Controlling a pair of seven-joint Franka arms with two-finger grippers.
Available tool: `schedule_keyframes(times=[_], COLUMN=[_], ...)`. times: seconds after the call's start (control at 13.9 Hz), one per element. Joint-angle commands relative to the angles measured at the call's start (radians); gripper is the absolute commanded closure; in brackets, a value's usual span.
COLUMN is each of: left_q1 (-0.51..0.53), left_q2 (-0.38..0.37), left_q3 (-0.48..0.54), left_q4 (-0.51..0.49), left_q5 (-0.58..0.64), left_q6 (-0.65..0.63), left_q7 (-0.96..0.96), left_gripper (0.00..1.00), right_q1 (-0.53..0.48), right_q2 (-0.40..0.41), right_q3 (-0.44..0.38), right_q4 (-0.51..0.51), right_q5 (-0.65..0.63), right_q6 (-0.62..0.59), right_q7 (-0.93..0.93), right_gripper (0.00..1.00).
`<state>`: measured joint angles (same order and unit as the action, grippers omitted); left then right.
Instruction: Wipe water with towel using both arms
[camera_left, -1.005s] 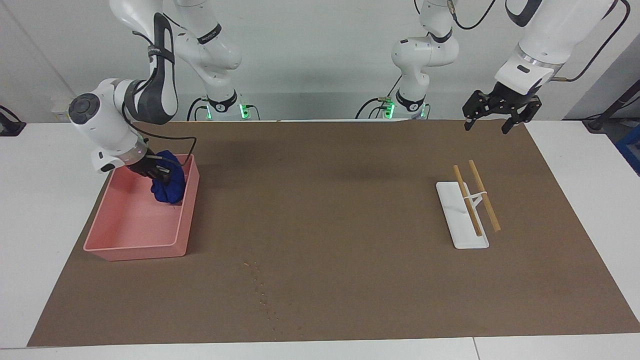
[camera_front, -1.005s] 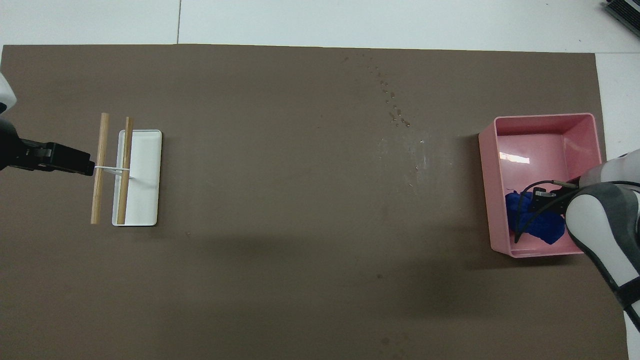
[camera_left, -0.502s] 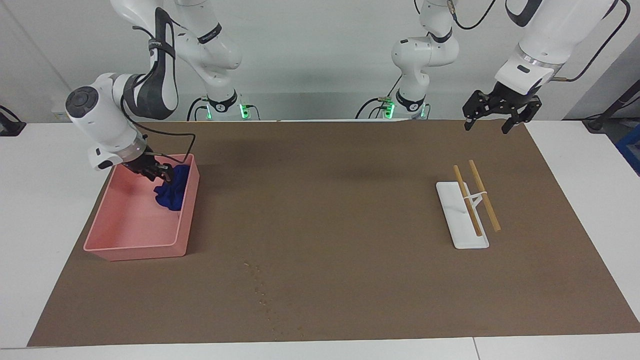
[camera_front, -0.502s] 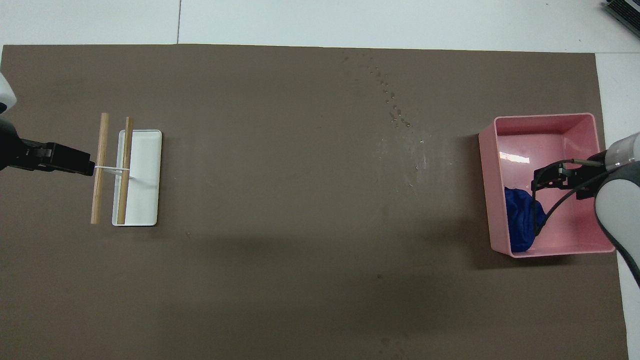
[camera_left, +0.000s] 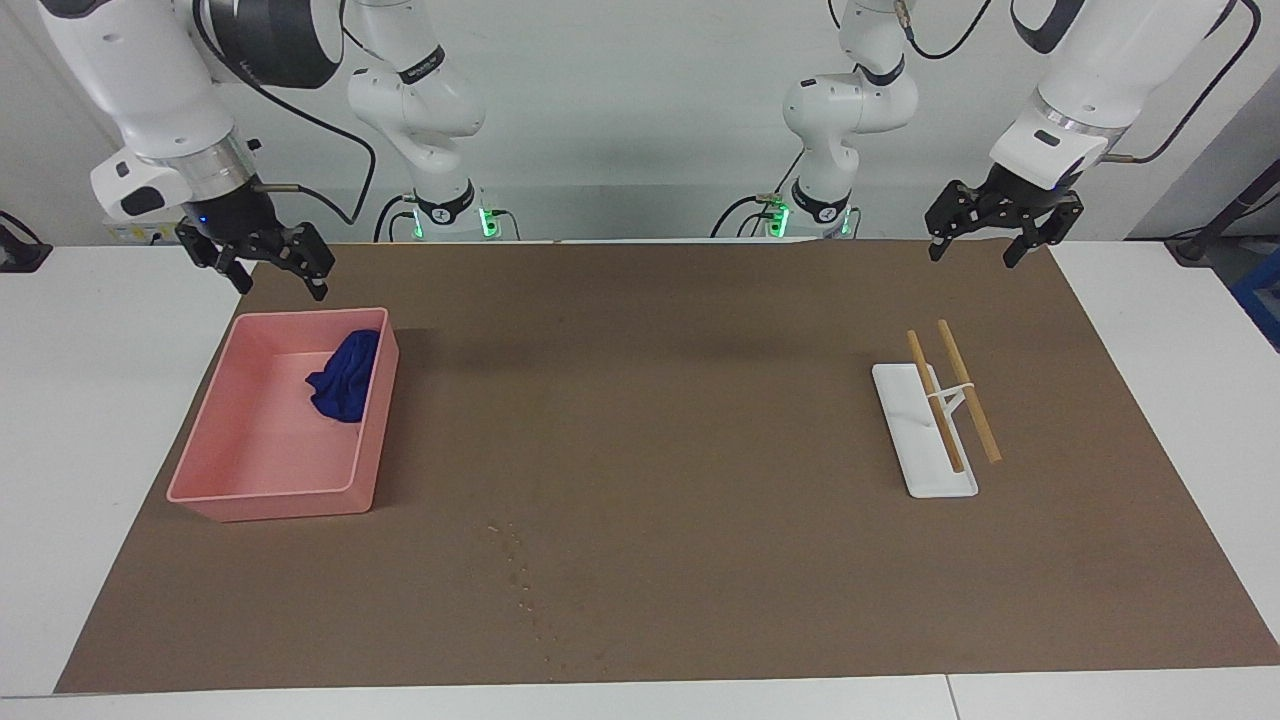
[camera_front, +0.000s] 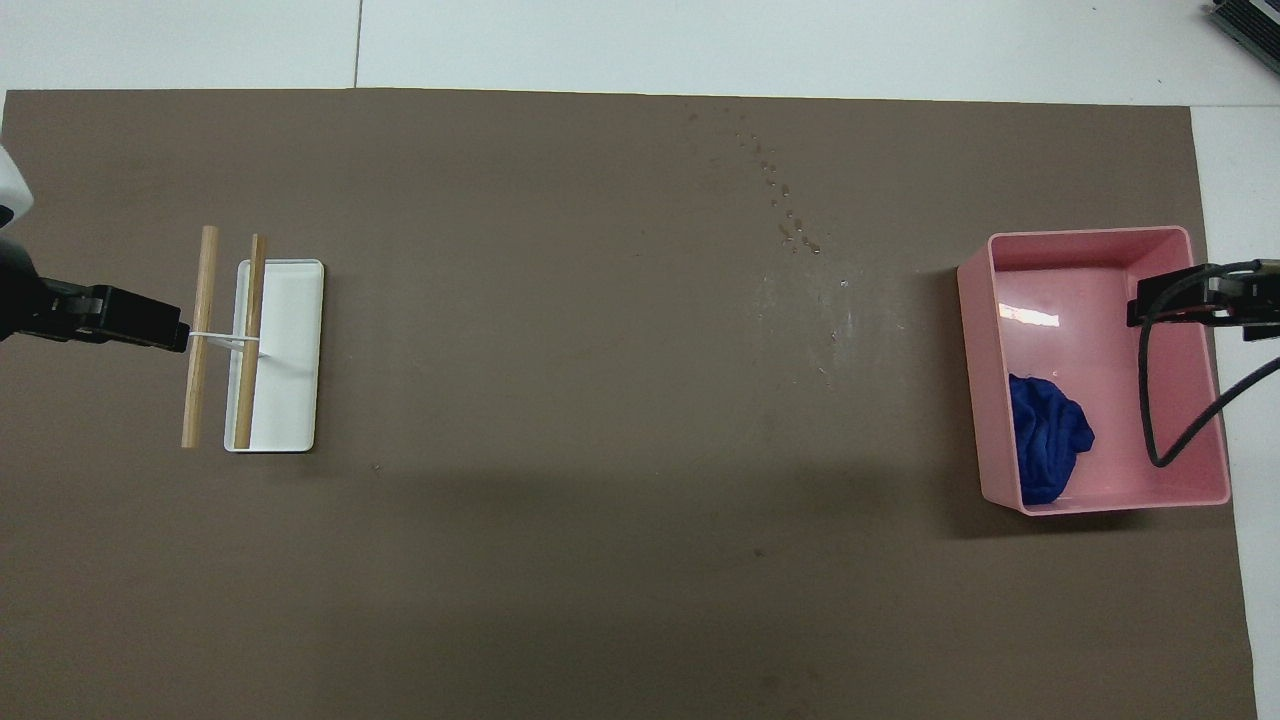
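- A brown mat (camera_left: 700, 450) covers most of a white tabletop, and two white robot arms stand along the robots' edge.
- A crumpled blue towel (camera_left: 343, 377) lies inside a pink bin (camera_left: 262, 490) at the right arm's end of the table. It is bunched against the bin wall that faces the table's centre, in the half of the bin nearer the robots.
- The right gripper (camera_left: 262, 262) hangs in the air above the bin. Its fingers are spread and hold nothing.
- The towel lies below that gripper and a little toward the table's centre, so the right arm is by far the nearer one to it.
- The left gripper (camera_left: 990, 228) waits, raised over the mat at the left arm's end, fingers apart and empty.
- Below it, a white rack (camera_left: 925, 440) carries two wooden rods (camera_left: 950, 395).
- Small water droplets (camera_left: 525, 580) dot the mat near the table edge farthest from the robots, well apart from the bin.
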<state>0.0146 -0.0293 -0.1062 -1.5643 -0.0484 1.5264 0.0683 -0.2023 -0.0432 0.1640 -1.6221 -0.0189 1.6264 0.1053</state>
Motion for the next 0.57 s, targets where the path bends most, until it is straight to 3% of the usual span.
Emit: schedule_keyframes(times=[0.0,0.29,0.5], left_q1=[0.007,0.007,0.007], left_q2=[-0.021,-0.021,-0.021], left_q3=[0.000,0.000,0.000], left_q4=[-0.017,-0.017,-0.019], left_q5=[-0.005,-0.005,-0.005], left_q6=[-0.009,-0.011,-0.009], left_q7=[0.019,0.019,0.019], left_gripper=[0.00,0.00,0.00], right_q1=[0.046,0.050,0.053], right_q2=[0.037,0.058,0.057], right_q3=[0.011,0.012,0.015], right_q4=[0.102,0.165,0.154], right_q5=[-0.019,-0.003,-0.001], right_q6=[-0.083,-0.201,-0.200], right_q7=[0.065,0.062,0.060], right_gripper=[0.00,0.00,0.00])
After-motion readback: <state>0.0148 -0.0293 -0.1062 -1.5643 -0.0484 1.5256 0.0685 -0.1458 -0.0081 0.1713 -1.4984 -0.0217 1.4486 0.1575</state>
